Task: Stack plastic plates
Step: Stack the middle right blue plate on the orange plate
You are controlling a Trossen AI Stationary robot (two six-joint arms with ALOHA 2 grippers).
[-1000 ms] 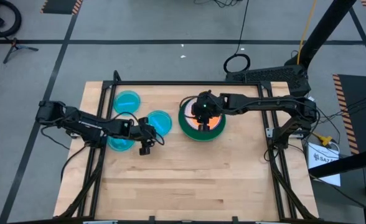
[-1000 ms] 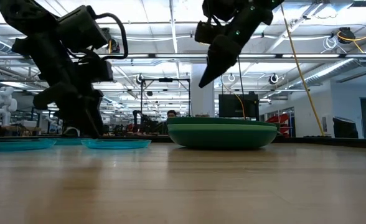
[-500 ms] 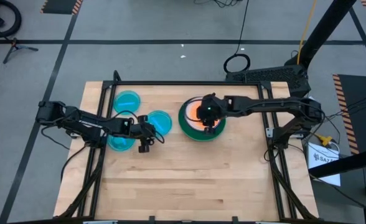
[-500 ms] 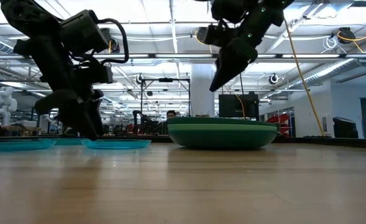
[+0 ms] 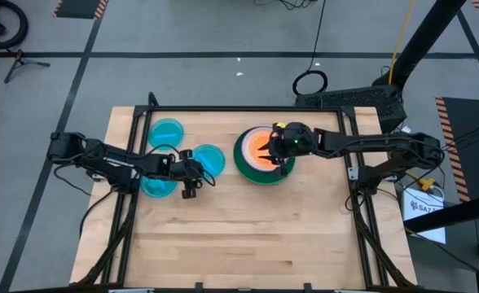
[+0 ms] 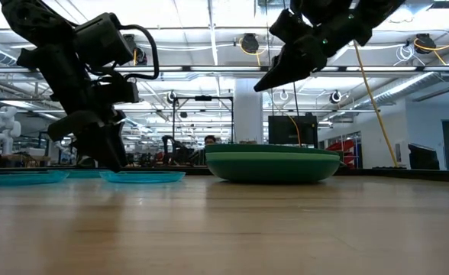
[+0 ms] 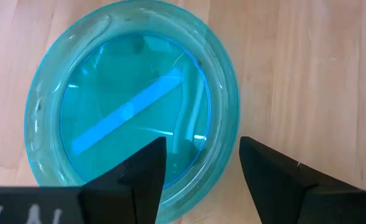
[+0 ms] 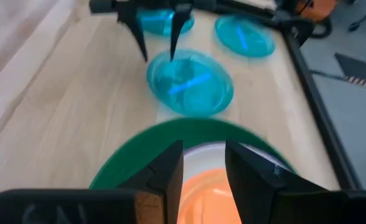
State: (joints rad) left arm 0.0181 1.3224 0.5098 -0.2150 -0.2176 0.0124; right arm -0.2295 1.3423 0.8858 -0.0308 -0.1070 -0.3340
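**Two arms over the plates**

The stack (image 5: pixel 263 157) stands on the table (image 5: pixel 248 236) a little to 1 o'clock of its centre. Its base is a dark green plate (image 6: pixel 272 165), and an orange plate (image 5: pixel 260 146) lies on top with a pale rim around it.

The right gripper (image 5: pixel 282 151) hangs above the stack, over its middle, clear of the plates. Its jaws are apart and hold nothing.

Three blue plates lie flat at the 9 to 10 o'clock part of the table. One (image 5: pixel 167 130) is at the far edge, one (image 5: pixel 209 159) lies nearest to the stack, and one (image 5: pixel 158 186) lies at 7 o'clock of that one.

The left gripper (image 5: pixel 190 181) is low over the table, at the 7 o'clock rim of the plate nearest the stack (image 7: pixel 130 106). Its jaws are open, one finger (image 7: pixel 147 171) over the rim and the other over bare wood, gripping nothing.
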